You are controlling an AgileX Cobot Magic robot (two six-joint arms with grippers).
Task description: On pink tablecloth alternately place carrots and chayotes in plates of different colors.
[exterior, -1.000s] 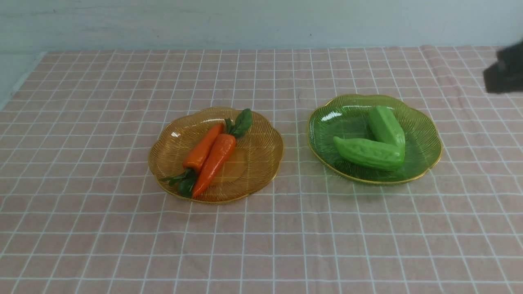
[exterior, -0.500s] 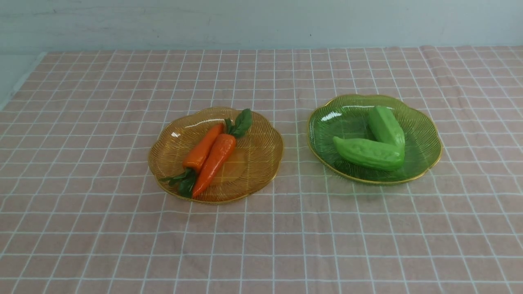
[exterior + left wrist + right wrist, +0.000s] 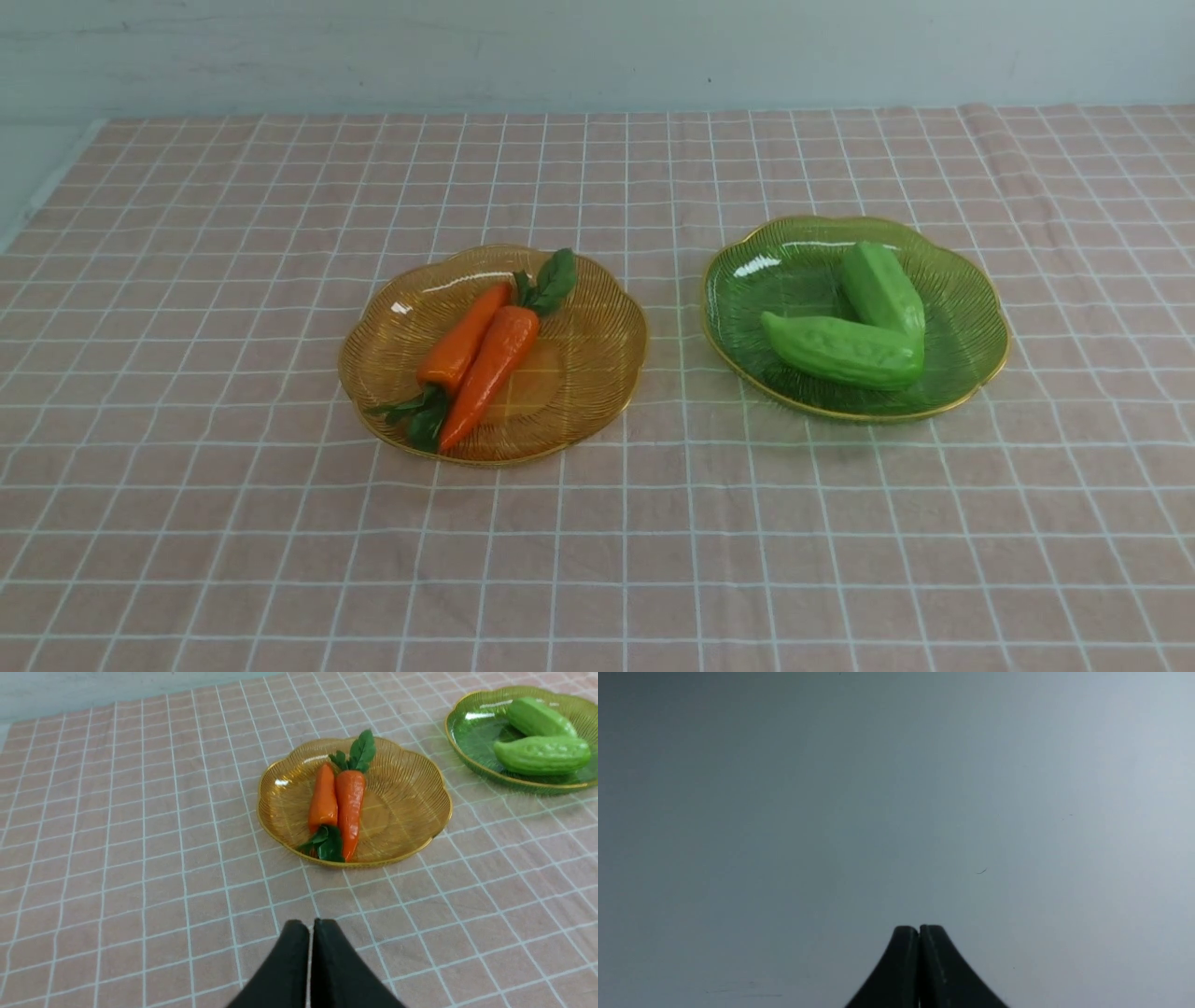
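Note:
Two orange carrots (image 3: 476,359) lie side by side in the amber plate (image 3: 597,373) on the pink tablecloth (image 3: 597,541); they also show in the left wrist view (image 3: 337,802). Two light green chayotes (image 3: 859,327) lie in the green plate (image 3: 971,308) to the right, touching each other. Neither gripper shows in the front view. My left gripper (image 3: 311,926) is shut and empty, held back from the amber plate (image 3: 406,802) above bare cloth. My right gripper (image 3: 919,931) is shut and empty, facing a plain grey wall.
A pale grey-blue wall (image 3: 597,47) runs behind the table. The cloth's left edge (image 3: 37,201) shows at the far left.
The right arm, a dark blur at the front view's right edge a second ago, has left that view. Plates, carrots and chayotes have not moved.

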